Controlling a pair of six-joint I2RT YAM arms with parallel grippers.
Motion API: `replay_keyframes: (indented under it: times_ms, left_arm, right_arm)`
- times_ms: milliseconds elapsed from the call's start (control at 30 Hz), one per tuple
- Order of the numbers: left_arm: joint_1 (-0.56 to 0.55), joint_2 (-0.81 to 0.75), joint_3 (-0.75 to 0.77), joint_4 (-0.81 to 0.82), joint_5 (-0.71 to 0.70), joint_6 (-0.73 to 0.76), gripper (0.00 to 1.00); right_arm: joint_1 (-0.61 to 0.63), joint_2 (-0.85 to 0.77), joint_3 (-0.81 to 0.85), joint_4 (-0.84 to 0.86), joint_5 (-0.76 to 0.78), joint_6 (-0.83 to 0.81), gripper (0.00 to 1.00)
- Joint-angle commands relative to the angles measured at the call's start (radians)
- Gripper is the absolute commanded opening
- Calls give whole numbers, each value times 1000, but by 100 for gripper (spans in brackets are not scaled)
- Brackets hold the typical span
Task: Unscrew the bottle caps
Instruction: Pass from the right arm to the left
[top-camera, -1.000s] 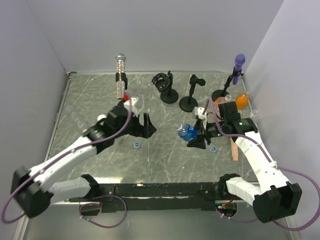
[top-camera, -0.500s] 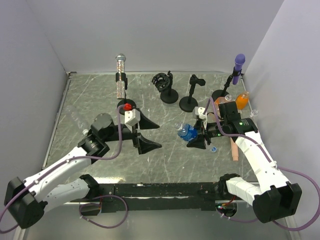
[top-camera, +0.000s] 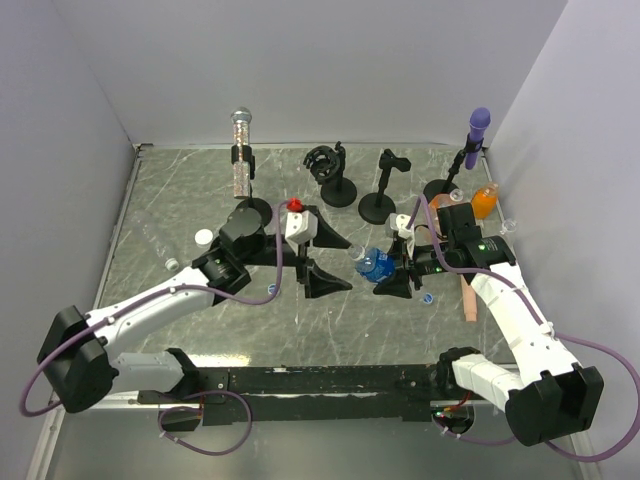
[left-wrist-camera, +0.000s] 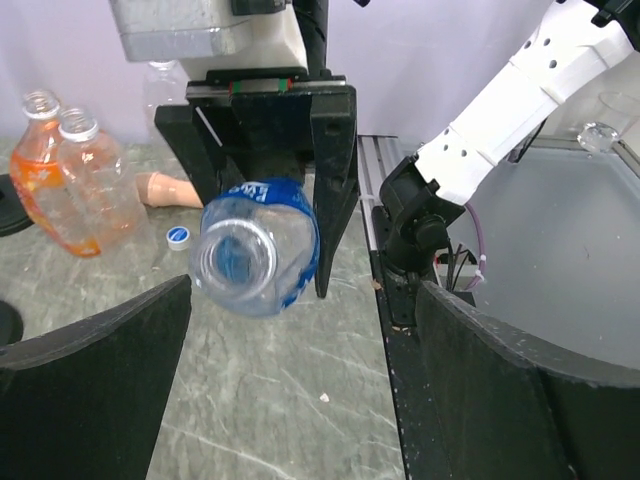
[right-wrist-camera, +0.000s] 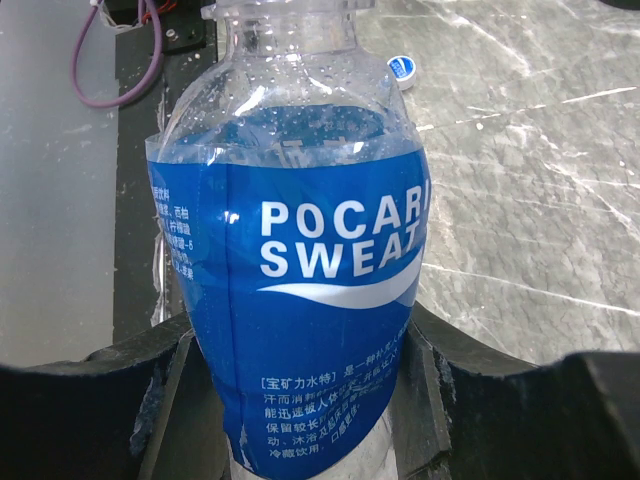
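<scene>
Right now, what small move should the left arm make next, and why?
Probably ease the open left end effector forward around the neck of the blue-labelled bottle. The right end effector holds it with its mouth pointing that way, a gap between them. The mouth is uncapped.

The left arm (top-camera: 150, 305) was stretched forward and rightward from its base, and the left gripper (top-camera: 338, 262) was held with its jaws spread wide. The right arm (top-camera: 510, 310) was bent inward, and the right gripper (top-camera: 392, 272) was clamped around the Pocari Sweat bottle (top-camera: 377, 265).
</scene>
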Motion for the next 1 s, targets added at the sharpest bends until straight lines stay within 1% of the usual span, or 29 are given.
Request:
replay_keyframes:
  times_ms: [0, 67, 167, 267, 367, 433, 500, 567, 633, 767, 800, 833, 900, 967]
  left_arm:
    - [-20, 38, 81, 53, 11, 26, 95]
    - [-22, 54, 93, 53, 9, 22, 92]
    - [-25, 71, 112, 47, 15, 16, 86]
    - [-26, 92, 130, 20, 15, 15, 73]
    - [-28, 106, 146, -6, 9, 9, 63]
    - [-29, 109, 146, -3, 5, 4, 60]
    - [-31, 114, 147, -5, 1, 1, 52]
    - [-29, 121, 156, -20, 0, 6, 46]
    - [-29, 124, 169, -39, -3, 10, 36]
    - [-29, 132, 182, -74, 1, 16, 24]
    - [-29, 132, 187, -82, -2, 18, 27]
    - [-29, 132, 188, -89, 0, 16, 32]
    - [-29, 129, 187, -97, -12, 12, 50]
    - [-29, 129, 192, -117, -15, 19, 53]
  right_arm:
    - [-5, -11, 5, 7, -50, -19, 29]
    - [-5, -15, 2, 7, -51, -19, 29]
    - [-5, -15, 2, 10, -51, -19, 29]
    - [-7, -9, 7, 6, -54, -22, 29]
    - [-5, -9, 5, 3, -54, -24, 29]
    - [-5, -9, 5, 3, -54, -24, 29]
    - [-4, -14, 5, 6, -54, -22, 29]
    - [-7, -12, 5, 4, -54, -22, 29]
    - [-7, -14, 5, 4, -54, -22, 29]
    - [-5, -12, 5, 6, -53, -22, 29]
    - [-7, -14, 5, 4, -56, -24, 29]
    - [-5, -11, 5, 4, -54, -24, 29]
    - [-7, -11, 7, 4, -54, -24, 29]
    - [-5, -11, 7, 4, -56, -24, 29]
